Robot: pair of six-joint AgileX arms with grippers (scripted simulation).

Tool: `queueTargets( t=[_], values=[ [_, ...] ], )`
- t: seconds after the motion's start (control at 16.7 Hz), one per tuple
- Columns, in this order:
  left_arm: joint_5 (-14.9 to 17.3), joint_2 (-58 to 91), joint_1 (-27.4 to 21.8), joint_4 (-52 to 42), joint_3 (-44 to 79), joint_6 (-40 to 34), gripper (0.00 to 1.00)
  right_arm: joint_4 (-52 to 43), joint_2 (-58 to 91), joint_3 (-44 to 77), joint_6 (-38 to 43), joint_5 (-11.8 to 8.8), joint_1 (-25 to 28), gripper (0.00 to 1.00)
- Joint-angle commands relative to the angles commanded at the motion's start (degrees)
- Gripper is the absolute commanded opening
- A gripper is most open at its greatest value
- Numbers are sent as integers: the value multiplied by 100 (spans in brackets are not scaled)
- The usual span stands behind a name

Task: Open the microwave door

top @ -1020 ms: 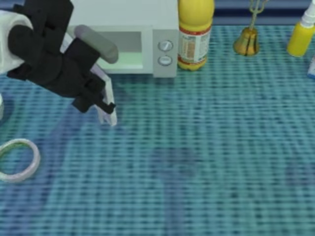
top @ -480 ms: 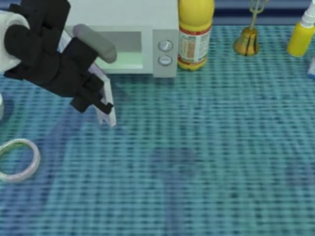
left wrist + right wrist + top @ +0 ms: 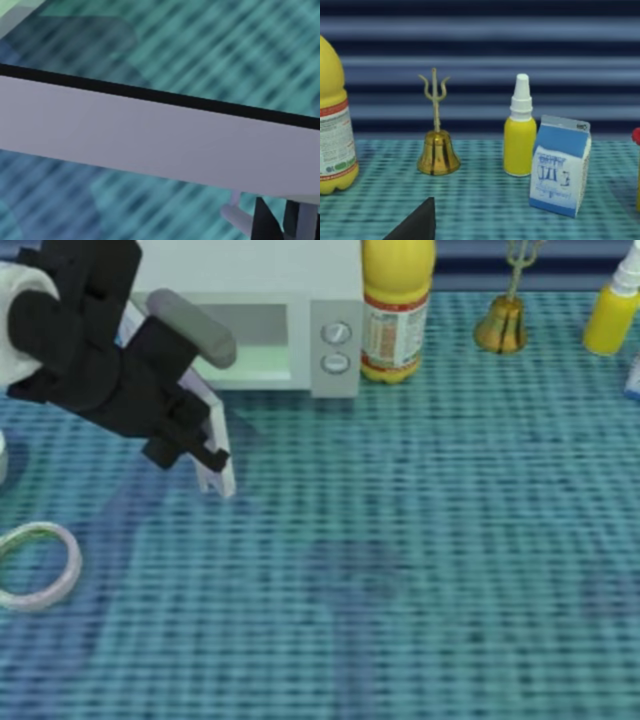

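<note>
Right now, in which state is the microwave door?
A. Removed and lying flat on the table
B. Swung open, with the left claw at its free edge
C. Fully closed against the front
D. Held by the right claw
B. The microwave door stands swung out from the microwave, so the pale interior shows, and the left claw is at the door's free edge.

Simulated tabletop (image 3: 420,570), rendered props.
</note>
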Motion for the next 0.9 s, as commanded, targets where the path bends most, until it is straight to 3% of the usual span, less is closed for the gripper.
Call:
queueTargets(
  t=[0.66,0.9],
  values=[
    [28,16,-8,-8,-16,7,0,0,0,0,0,0,0,100],
    [197,-36,172,-124,-27,439,0,0,0,0,0,0,0,100]
  ],
)
